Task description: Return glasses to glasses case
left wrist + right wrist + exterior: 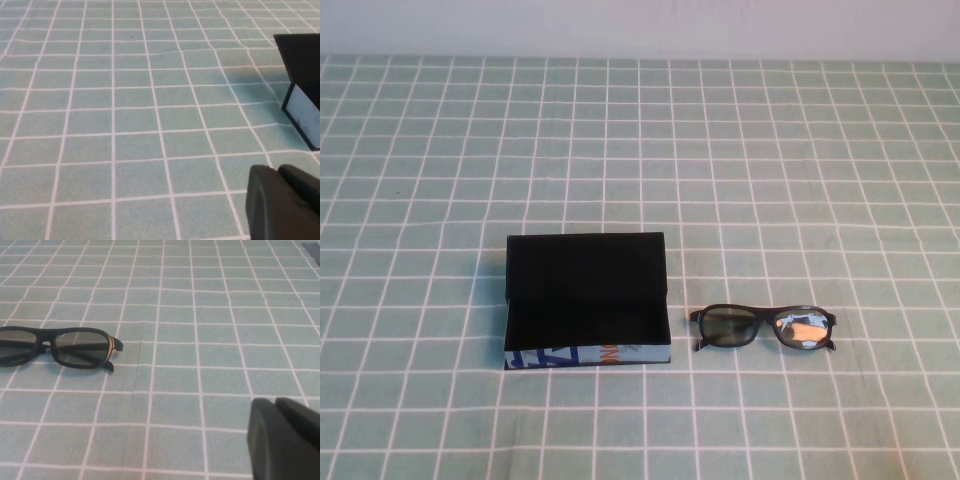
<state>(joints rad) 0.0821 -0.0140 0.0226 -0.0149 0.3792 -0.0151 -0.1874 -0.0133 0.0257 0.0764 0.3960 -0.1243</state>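
The glasses (763,327) lie folded on the green checked cloth, right of the glasses case (586,300). The case stands open and empty, with its lid up at the back and its printed blue, white and orange side facing front. Neither arm shows in the high view. In the left wrist view my left gripper (278,172) is shut and empty, above the cloth, with a corner of the case (301,80) beyond it. In the right wrist view my right gripper (274,403) is shut and empty, above the cloth and well apart from the glasses (80,343).
The green cloth with white grid lines (640,150) covers the whole table. A pale wall runs along the far edge (640,25).
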